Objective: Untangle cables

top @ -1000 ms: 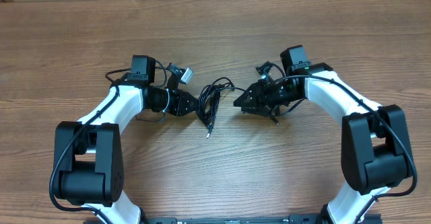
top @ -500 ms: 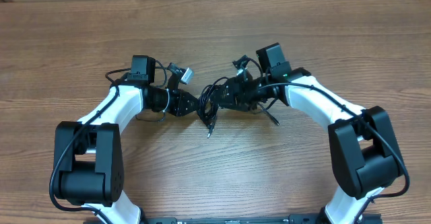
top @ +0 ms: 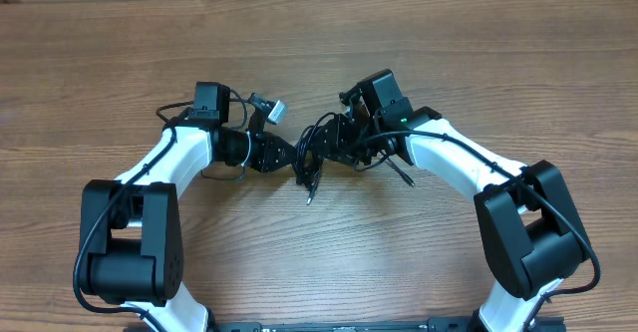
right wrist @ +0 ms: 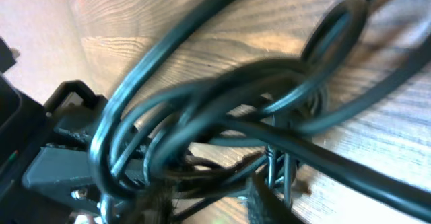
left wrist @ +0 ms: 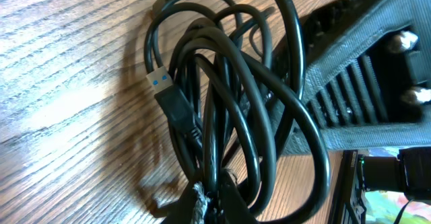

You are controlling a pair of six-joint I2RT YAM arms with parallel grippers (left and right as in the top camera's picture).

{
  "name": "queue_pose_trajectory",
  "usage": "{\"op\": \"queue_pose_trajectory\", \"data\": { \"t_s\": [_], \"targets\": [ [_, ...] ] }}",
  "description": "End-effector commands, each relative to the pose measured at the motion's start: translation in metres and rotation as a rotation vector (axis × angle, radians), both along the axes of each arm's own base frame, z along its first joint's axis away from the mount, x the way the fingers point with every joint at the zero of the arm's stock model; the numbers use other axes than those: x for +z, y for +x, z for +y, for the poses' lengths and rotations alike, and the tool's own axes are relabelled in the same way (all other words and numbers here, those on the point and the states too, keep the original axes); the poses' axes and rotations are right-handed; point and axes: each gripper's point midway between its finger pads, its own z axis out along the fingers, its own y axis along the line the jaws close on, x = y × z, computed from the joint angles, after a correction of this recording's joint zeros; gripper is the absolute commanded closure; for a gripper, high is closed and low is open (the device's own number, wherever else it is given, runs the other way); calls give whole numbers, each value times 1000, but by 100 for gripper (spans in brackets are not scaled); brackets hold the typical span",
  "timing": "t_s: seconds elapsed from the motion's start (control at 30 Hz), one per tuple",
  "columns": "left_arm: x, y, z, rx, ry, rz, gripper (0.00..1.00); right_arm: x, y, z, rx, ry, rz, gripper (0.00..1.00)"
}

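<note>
Cables are seen from above as a small black bunch over the middle of the wooden table. The left claw is pressed against the left side of the bunch. The right claw is pushed into the right side of the bunch. One loose end is stretched out from the bunch toward the robot and is hanging above the table.

From the left wrist, the bunch is seen close up, filling most of the picture. Many loops are crossed over one another above the table. A plug with blue inside it is seen at the left edge of the bunch, pointing up. At the bottom of the bunch, a few strands are pinched between the left claw's two fingers, so this claw is clamped on the cables. The grey ribbed side of the right claw is seen just to the right of the bunch, touching the outer loops.

From the right wrist, the bunch is blurred. Thick loops are crossed right in front of the camera, and the left claw is seen behind them. The right claw's fingers are a little apart, but it cannot be told whether any strand is held by them.
</note>
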Motion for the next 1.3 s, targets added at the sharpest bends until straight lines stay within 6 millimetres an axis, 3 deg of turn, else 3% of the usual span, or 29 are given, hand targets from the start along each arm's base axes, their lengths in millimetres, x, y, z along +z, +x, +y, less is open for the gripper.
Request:
{"op": "queue_pose_trajectory", "data": {
  "t_s": [0.0,0.1,0.27,0.5,0.53,0.6,0.67,0.77,0.93,1.03,1.13,1.27],
  "targets": [
    [9,1,-4,-25,-42,-30,96,14,12,-3,-56,-26,-51,81],
    [9,1,-4,-25,-42,-29,96,12,14,-5,-67,-41,-58,96],
    [8,1,-3,-25,-34,-33,96,10,15,-11,-74,-51,-46,96],
    [4,2,-1,-12,-10,-23,96,-2,15,-41,-125,-99,37,96],
    [4,2,-1,-6,-11,-15,96,-3,14,-43,-116,-105,34,90],
    [4,2,-1,7,-14,6,96,-6,11,-46,-118,-121,48,63],
    [5,2,-1,23,-21,32,96,-7,9,-47,-117,-126,57,57],
    [5,2,-1,64,-29,92,96,-8,7,-45,-111,-127,59,55],
    [17,-1,-6,52,-107,112,96,4,2,-28,9,-50,-17,63],
    [21,-2,-8,6,-129,52,96,17,-6,-16,110,44,-60,78],
    [20,-4,-8,-31,-121,5,96,14,-5,-21,96,28,-48,96],
    [20,-5,-8,-37,-119,-3,96,-3,-3,-37,45,-94,-31,96]
  ]
}}
